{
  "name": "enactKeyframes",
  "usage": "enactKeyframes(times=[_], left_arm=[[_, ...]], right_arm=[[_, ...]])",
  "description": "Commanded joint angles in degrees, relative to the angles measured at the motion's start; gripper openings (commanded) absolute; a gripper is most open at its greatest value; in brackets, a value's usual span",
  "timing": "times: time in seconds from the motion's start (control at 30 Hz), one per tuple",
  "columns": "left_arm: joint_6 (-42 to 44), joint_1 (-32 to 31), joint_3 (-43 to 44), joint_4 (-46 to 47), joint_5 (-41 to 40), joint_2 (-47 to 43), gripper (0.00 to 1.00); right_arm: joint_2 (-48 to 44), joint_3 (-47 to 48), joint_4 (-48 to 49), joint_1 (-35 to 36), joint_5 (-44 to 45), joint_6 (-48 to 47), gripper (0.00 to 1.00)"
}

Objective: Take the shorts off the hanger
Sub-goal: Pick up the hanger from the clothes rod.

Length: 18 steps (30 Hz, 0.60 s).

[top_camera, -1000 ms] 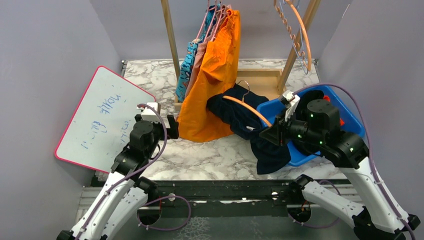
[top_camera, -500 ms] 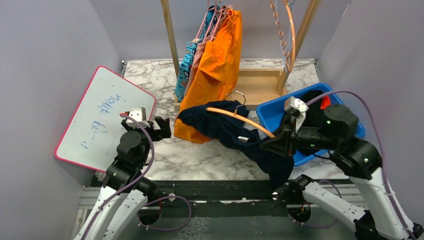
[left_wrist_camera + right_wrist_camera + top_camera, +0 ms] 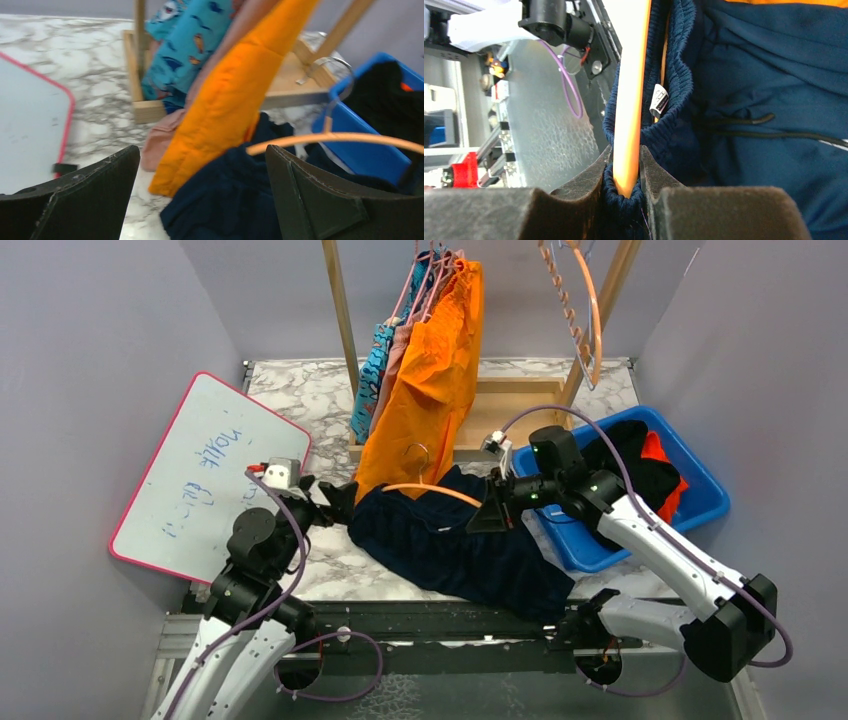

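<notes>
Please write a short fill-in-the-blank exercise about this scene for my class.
1. The right gripper is shut on the ____ hanger.
2. That hanger runs inside the ____ of the navy shorts.
3. The left gripper has its jaws ____, holding nothing.
4. The ____ bin stands beside the right arm.
Missing words: orange; waistband; open; blue.

Orange hanger (image 3: 631, 100) bar clamped in the right hand (image 3: 626, 182), navy shorts (image 3: 764, 90) waistband bunched under it, white label (image 3: 658, 100), dark drawstring (image 3: 749, 121), purple cable (image 3: 569, 75) over metal frame (image 3: 539, 135) at left
</notes>
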Motion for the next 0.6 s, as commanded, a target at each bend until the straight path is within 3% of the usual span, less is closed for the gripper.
enactKeyframes(times=[0.0,0.17,0.4,0.57], left_arm=[[-1.26,-0.33,-1.25,5.94,21.83,1.78,0.99],[-10.96,-0.29,-3.65,13.27,31.63,4.68,0.99],[-18.52,-0.37,-6.58,19.27,33.17,7.32,0.89],[-19.70,-0.37,-6.79,19.73,35.59,11.57,0.69]], right_arm=[[1.35,-0.03,12.71,0.33,-7.68,4.31,0.02],[2.27,-2.73,18.78,2.16,-10.00,7.53,0.02],[4.59,-2.47,20.97,6.98,-9.96,7.47,0.02],[4.76,-3.74,22.44,8.84,-8.45,8.36,0.02]])
